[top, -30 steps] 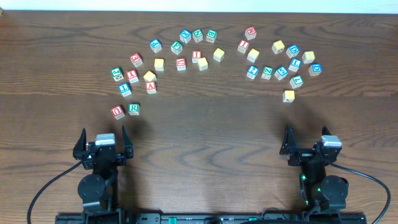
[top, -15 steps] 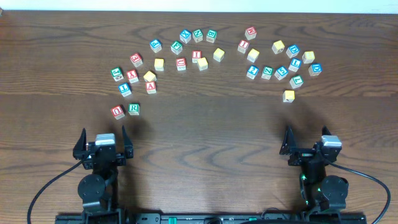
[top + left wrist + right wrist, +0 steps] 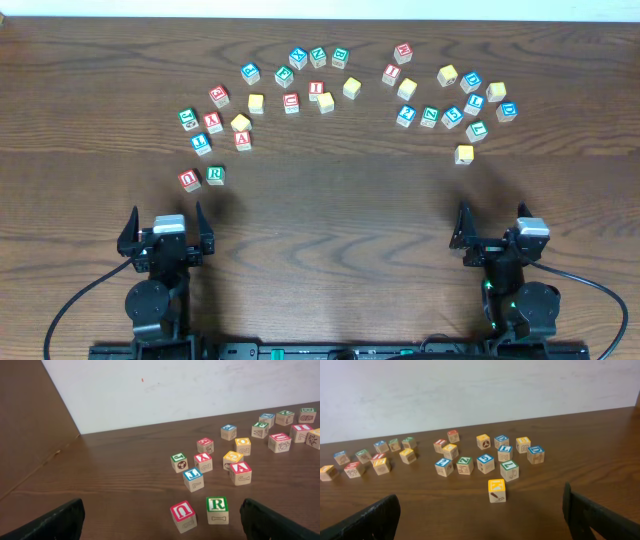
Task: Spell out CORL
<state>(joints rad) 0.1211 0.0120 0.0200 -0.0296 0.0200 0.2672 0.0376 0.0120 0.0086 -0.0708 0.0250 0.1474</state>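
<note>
Two grippers are on station and neither is engaged: the left gripper [image 3: 167,220] and the right gripper [image 3: 492,226] sit at the near edge of the dark wooden table [image 3: 330,225], each with jaws spread wide and nothing between them. Nearest the left gripper lies the red-lettered wooden cube marked U, just beside the green-lettered wooden cube marked R but apart from it. Ahead of the right gripper, within the right-hand scatter, is a blue-lettered wooden cube that appears to read L [image 3: 505,453]. The C and O cubes cannot be identified with confidence (lettering too small in the overhead view). Assessment: no letter is yet placed, so the step in hand is the first pick. Recommended practice is to confirm the letter before committing, descend from above, close across the two faces clear of neighbours, and lay the row in the bare strip between grippers and cubes.
</note>
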